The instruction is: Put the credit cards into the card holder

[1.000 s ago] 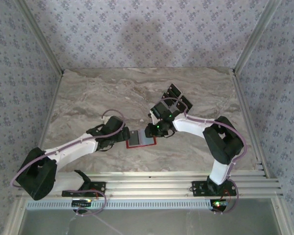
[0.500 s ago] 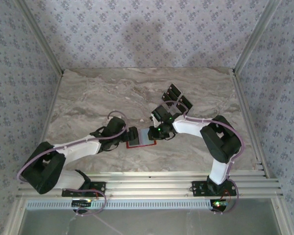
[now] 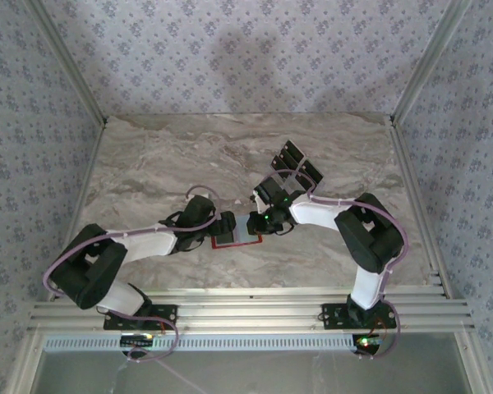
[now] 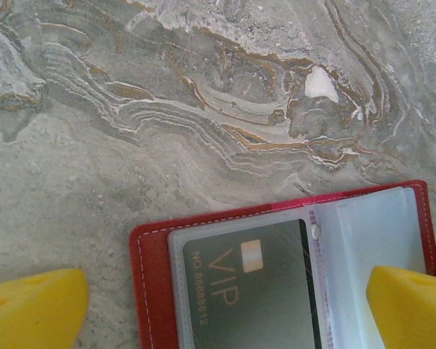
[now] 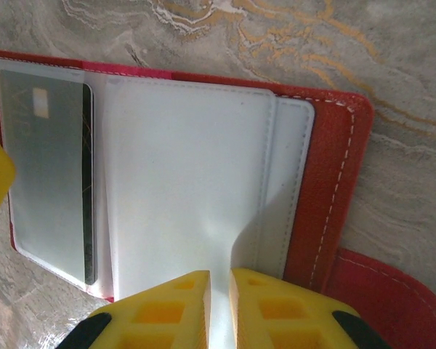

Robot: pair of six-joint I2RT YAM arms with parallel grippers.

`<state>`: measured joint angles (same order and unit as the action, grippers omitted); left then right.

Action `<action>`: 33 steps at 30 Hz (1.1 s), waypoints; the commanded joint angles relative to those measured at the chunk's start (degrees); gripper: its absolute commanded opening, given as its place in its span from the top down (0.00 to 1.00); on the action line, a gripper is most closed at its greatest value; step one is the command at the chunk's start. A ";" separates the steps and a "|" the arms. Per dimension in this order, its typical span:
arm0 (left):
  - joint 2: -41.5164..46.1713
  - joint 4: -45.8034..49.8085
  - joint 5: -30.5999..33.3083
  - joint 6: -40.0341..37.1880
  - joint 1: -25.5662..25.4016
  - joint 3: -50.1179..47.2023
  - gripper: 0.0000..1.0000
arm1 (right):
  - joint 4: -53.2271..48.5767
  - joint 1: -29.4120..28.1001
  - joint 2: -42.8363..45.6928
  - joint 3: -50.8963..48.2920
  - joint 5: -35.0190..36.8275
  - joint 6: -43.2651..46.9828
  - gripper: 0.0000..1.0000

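Note:
The red card holder (image 3: 237,236) lies open on the marble table between both grippers. One dark credit card (image 4: 254,291) marked VIP sits inside its left clear sleeve (image 5: 47,167). My right gripper (image 5: 219,305) is pinched on a white sleeve page (image 5: 182,174) of the card holder (image 5: 334,182), the page rising between the two yellow fingers. My left gripper (image 4: 221,309) hovers wide open over the holder's left half (image 4: 149,283), one fingertip (image 4: 29,309) off its left edge and the other over the middle pages. Several more black credit cards (image 3: 291,153) lie behind the right arm.
The holder's red snap tab (image 5: 392,291) sticks out at its right side. Both arms (image 3: 329,213) meet at the table's middle, wrists close together. Patterned walls and metal rails (image 3: 246,304) bound the table.
The left arm has swung in toward the card holder, its elbow lifting. The right gripper's fingers have narrowed onto the sleeve page.

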<state>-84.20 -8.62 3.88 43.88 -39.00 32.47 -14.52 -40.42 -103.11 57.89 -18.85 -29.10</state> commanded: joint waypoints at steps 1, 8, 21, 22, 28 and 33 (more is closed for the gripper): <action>-2.78 -6.49 -3.60 -2.05 0.01 0.87 0.00 | -1.27 -0.35 -2.25 -1.24 0.75 -0.83 0.82; -0.16 -8.60 -6.37 -2.75 -0.99 1.40 0.00 | -0.87 -0.37 -3.04 -1.24 0.48 -1.03 0.82; 6.36 -9.39 -9.20 -1.25 -1.83 0.95 0.00 | -0.28 -0.46 -4.29 -0.94 -0.13 -1.22 0.83; 6.83 -9.52 -9.31 -1.11 -1.89 0.93 0.00 | -0.18 -0.52 -4.29 -0.93 -0.14 -1.20 0.83; 7.59 -10.67 -10.21 0.16 -2.69 1.63 0.00 | -0.98 -0.27 -3.27 -0.28 -0.31 -1.09 0.83; 6.02 -11.95 -10.16 0.80 -4.13 3.10 0.00 | -3.54 2.41 3.53 0.74 0.45 -0.90 0.76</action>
<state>-77.69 -17.72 -4.97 43.66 -42.24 33.23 -13.08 -39.99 -103.39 58.17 -20.71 -29.56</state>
